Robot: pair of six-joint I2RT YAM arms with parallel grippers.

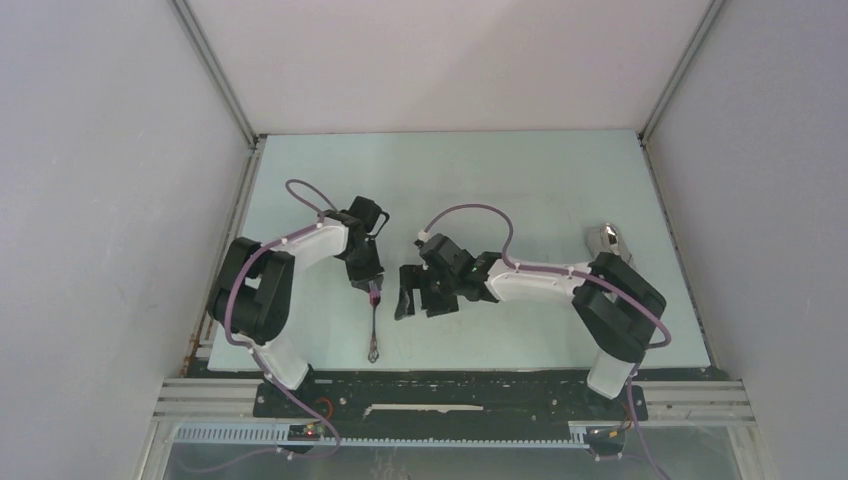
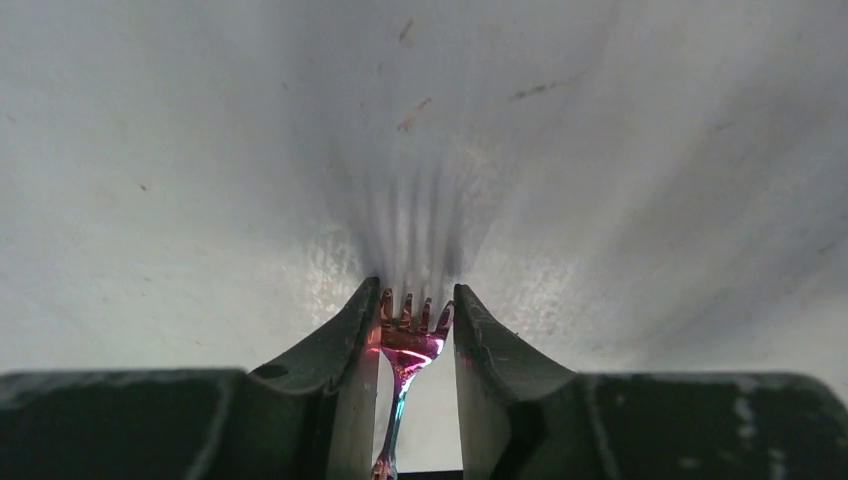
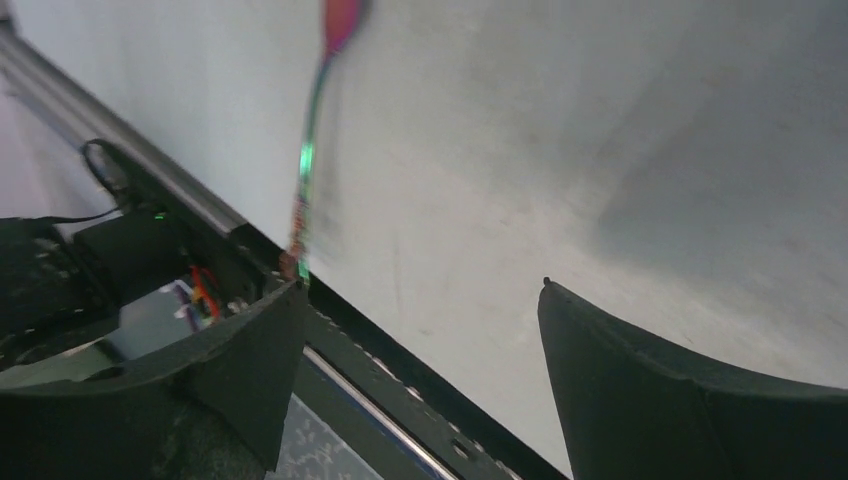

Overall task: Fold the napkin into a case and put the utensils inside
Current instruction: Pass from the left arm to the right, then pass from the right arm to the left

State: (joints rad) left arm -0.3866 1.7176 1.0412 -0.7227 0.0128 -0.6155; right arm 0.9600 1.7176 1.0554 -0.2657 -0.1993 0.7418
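One utensil is under attention: the fork (image 1: pixel 373 325), which the left gripper holds just above the table (image 1: pixel 520 180), left of centre. Its handle points at the near edge and its tines point toward the far edge.

Left gripper (image 2: pixel 417 290): down over the tine end. Its fingers (image 2: pixel 345 340) stand narrowly on either side of the fork's head. They already press on the metal.

Right gripper (image 3: pixel 422 286): jaws wide apart, nothing between them. It is positioned just beside the left one, toward the table's middle.

Napkin and case: not identified for certain in any view. A pale, shiny object sits near the right edge, partly behind the right arm. I cannot tell what it is.

Risks, as judged from here:
- The hold falls on the head, far from the fork's middle. The long handle could droop, so the fork pivots or slips out of smooth pads on lifting.
- The fork is thin and held just above the table. Fingertips set low would drag on the surface.
- Both wrists are close together. A lift or swing toward the centre could knock one gripper into the other.
- If the object near the right edge is the case, the fork has a long way to go.
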